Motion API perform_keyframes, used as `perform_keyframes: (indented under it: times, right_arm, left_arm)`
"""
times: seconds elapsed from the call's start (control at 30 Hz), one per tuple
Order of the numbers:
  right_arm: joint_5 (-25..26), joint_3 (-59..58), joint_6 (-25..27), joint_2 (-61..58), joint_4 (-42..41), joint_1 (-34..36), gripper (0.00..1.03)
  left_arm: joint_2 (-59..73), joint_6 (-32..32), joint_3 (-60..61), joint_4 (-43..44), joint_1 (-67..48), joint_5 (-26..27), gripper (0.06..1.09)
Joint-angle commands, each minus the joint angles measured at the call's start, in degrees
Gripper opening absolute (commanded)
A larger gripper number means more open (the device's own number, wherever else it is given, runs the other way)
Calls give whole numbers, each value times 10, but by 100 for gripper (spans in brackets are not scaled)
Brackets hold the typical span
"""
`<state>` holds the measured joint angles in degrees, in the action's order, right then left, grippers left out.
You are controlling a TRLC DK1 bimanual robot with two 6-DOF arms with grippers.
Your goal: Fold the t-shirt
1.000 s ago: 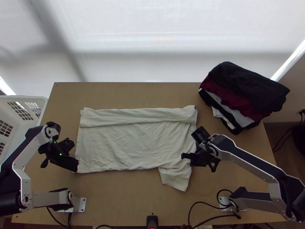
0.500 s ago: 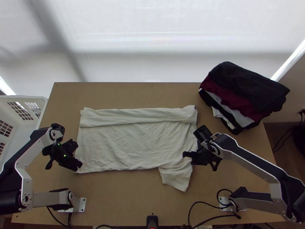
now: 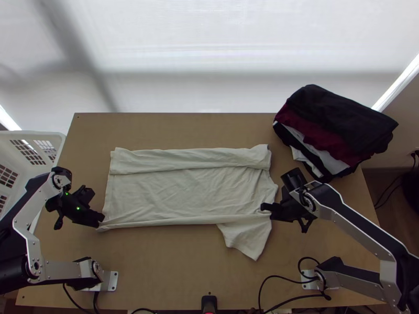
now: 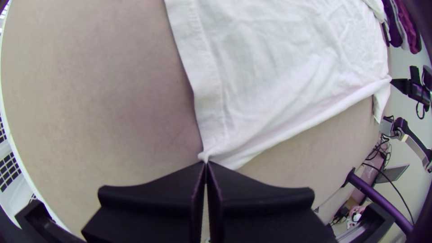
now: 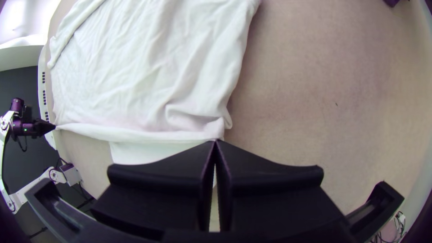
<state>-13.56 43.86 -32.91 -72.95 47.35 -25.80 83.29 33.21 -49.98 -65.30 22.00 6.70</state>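
Beyond the light wooden worktop [image 3: 157,267], a pale, glowing screen [image 3: 235,42] (crossed by soft grey shadows) spans the background, with bright strips of light [image 3: 399,86] at both sides. Right: plain wall [image 3: 390,149] above brown floor [image 3: 374,183].

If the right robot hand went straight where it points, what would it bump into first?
Probably the T-shirt: the right gripper pinches its near edge, and more cloth lies ahead. The table is underneath, but how close is hard to tell.
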Motion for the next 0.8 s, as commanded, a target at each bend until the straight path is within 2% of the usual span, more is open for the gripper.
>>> perform_keyframes:
  times: [0.0, 0.27, 0.53, 0.77]
  right_arm:
    - [-1, 22, 3, 23, 5, -6, 3]
    - [3, 109, 21, 18, 13, -10, 3]
    - [24, 187, 58, -40, 14, 2, 3]
    - [35, 287, 60, -131, 8, 22, 3]
  left_arm:
    - [-20, -11, -35, -14, -9, 21, 10]
    - [-21, -84, -155, -41, -42, 78, 10]
    - [53, -141, -258, -12, -48, 86, 10]
    - [124, -189, -360, -11, -65, 89, 10]
